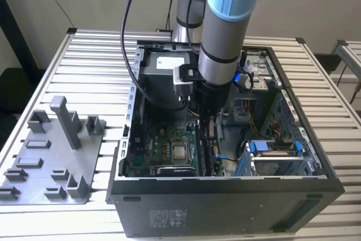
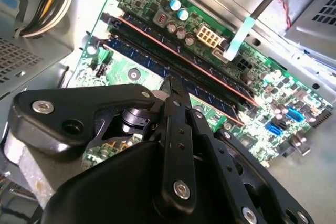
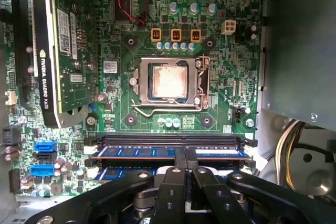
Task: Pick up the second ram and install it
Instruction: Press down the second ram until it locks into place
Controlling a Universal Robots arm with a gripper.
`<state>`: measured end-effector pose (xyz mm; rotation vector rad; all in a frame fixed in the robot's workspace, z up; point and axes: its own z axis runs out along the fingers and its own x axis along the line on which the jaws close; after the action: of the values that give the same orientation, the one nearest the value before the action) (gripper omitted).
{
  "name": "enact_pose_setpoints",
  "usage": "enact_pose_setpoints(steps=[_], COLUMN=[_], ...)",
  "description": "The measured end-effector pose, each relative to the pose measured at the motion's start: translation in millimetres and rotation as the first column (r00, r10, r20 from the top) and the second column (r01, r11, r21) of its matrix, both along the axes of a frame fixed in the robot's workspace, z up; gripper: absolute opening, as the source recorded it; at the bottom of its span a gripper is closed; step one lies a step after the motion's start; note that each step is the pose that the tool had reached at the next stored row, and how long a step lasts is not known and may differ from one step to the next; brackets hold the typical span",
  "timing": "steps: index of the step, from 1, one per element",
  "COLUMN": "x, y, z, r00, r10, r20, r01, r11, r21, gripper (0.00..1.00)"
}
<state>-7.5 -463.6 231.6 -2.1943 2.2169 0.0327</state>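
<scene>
My gripper reaches down inside the open computer case, and its two black fingers are shut flat against each other. Their tips sit over the middle of the second ram, a long dark blue stick standing in its slot on the green motherboard. I cannot tell whether the tips touch its top edge. In the second wrist view the gripper meets the same stick. Another stick stands in the parallel slot just beyond. In the exterior view the gripper hangs low over the board.
A grey plastic tray with an upright post lies on the slatted table at the exterior view's left. Around the slots are the processor socket, a graphics card, a drive cage and a cable bundle.
</scene>
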Motion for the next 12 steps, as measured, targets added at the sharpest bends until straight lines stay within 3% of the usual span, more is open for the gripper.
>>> enact_pose_setpoints(steps=[8, 12], x=[-0.2, 0.1], y=[0.0, 0.8], z=[-13.0, -9.0], r00=[1.0, 1.0], r10=[0.0, 0.0], r20=[-0.0006, -0.0027], r01=[0.0, 0.0], r11=[1.0, 1.0], r21=[-0.0012, 0.003], gripper=[0.11, 0.11])
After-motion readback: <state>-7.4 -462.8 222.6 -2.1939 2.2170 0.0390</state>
